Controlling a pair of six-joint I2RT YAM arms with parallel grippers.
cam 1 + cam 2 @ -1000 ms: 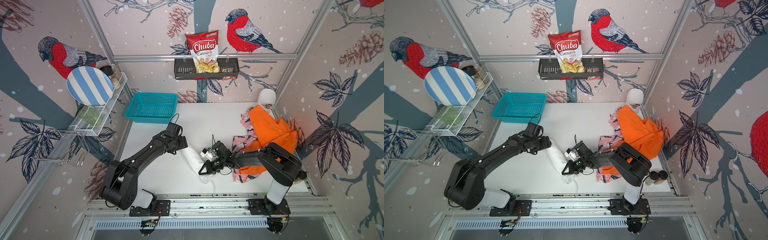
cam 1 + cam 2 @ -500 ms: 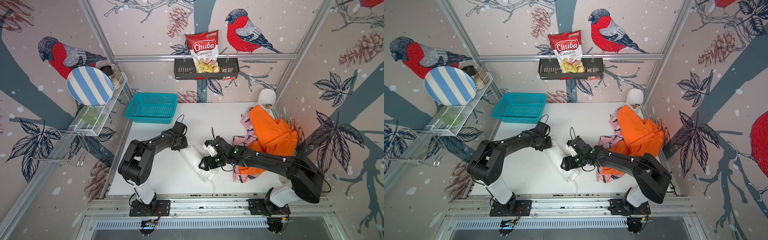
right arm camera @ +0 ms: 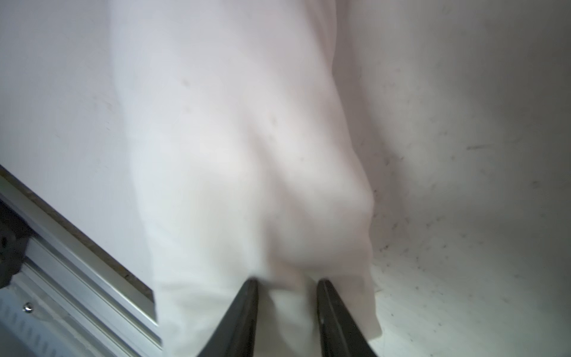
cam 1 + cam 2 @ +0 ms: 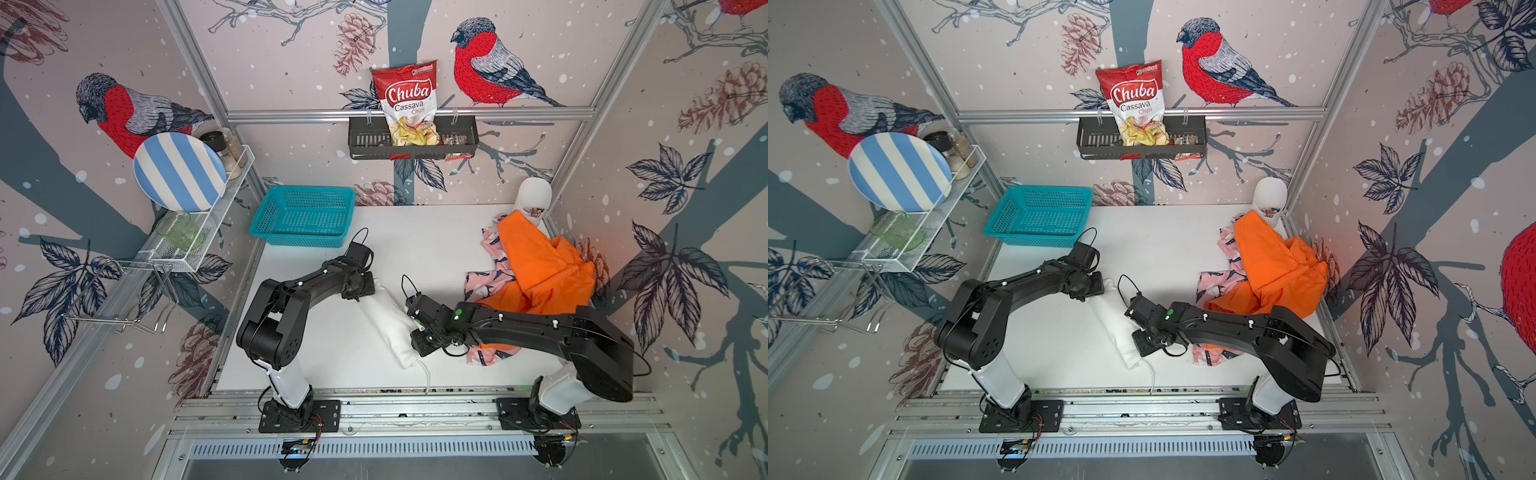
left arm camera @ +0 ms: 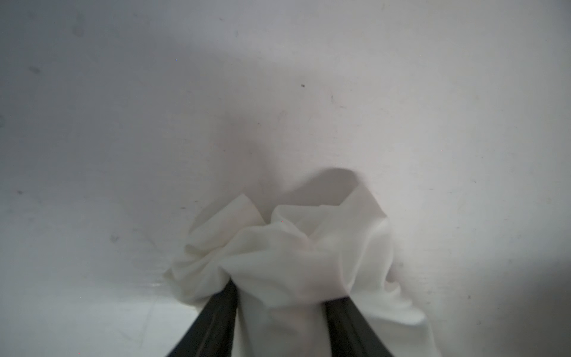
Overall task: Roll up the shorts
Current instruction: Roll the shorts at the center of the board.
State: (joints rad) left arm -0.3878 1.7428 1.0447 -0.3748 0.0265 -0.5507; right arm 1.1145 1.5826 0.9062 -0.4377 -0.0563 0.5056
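The white shorts point(image 4: 386, 320) lie as a long roll slanting across the table's middle, seen in both top views point(image 4: 1117, 324). My left gripper point(image 4: 371, 286) point(image 4: 1102, 284) is at the roll's far end; in the left wrist view the gripper point(image 5: 281, 287) is part open around bunched white cloth point(image 5: 293, 247). My right gripper point(image 4: 415, 332) point(image 4: 1139, 337) is at the near half of the roll. In the right wrist view it point(image 3: 287, 281) is part open over the white shorts point(image 3: 247, 154). The orange shorts point(image 4: 540, 266) lie heaped over the pink patterned shorts point(image 4: 484, 282) at the right.
A teal basket point(image 4: 303, 216) stands at the back left of the table. A white rounded object point(image 4: 534, 197) stands in the back right corner. A white drawstring point(image 4: 426, 374) trails to the front rail point(image 4: 415, 405). A wire shelf point(image 4: 199, 232) with a striped plate hangs on the left wall.
Both arms changed posture: the left elbow folded back toward its base and the right arm stretched out low. The grippers stayed at the two ends of the white roll.
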